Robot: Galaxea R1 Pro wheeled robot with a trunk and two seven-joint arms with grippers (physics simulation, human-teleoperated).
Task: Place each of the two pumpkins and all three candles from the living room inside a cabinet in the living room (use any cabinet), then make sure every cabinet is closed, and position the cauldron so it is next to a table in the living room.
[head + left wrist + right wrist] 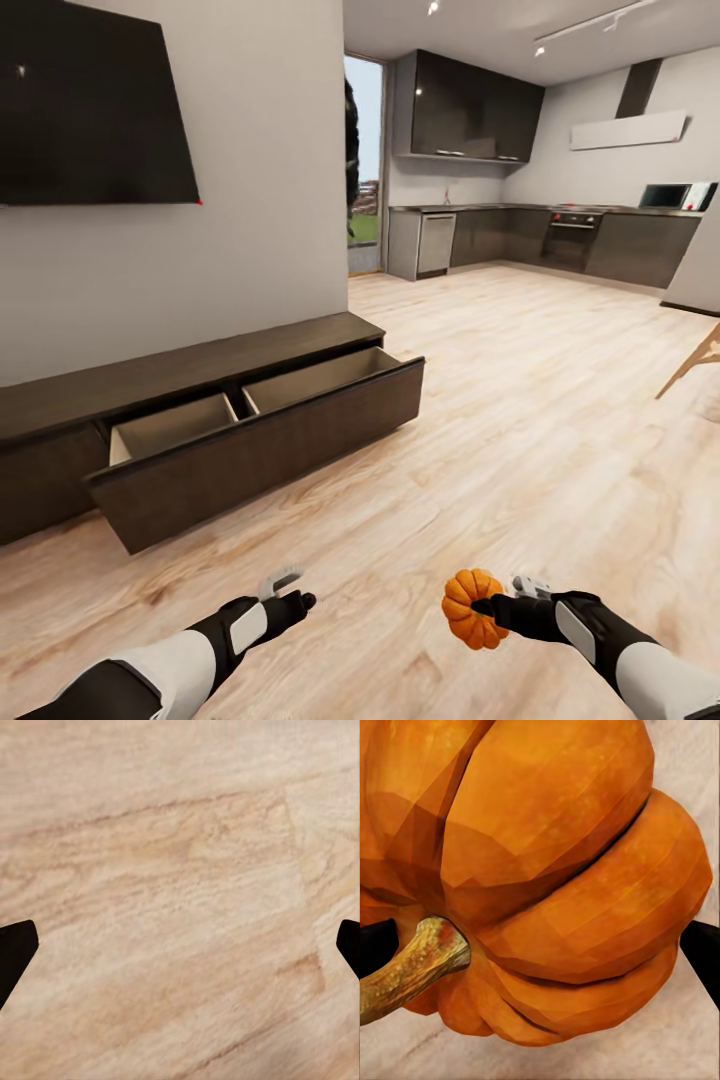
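Pumpkin (472,608) first: the right tool (488,607) is clamped on its ribbed orange body, carrying it clear above the plank floor (520,420), stem (412,967) turned sideways toward the wrist camera. Beside it, the left tool (290,590) hangs with its fingers (15,952) spread apart, holding nothing, free for a drawer front. Ahead, the low dark-brown cabinet (200,365) has one long drawer (270,450) pulled out, its pale compartments bare, probably ready to receive the pumpkin. Kitchen units (520,235) lie beyond.
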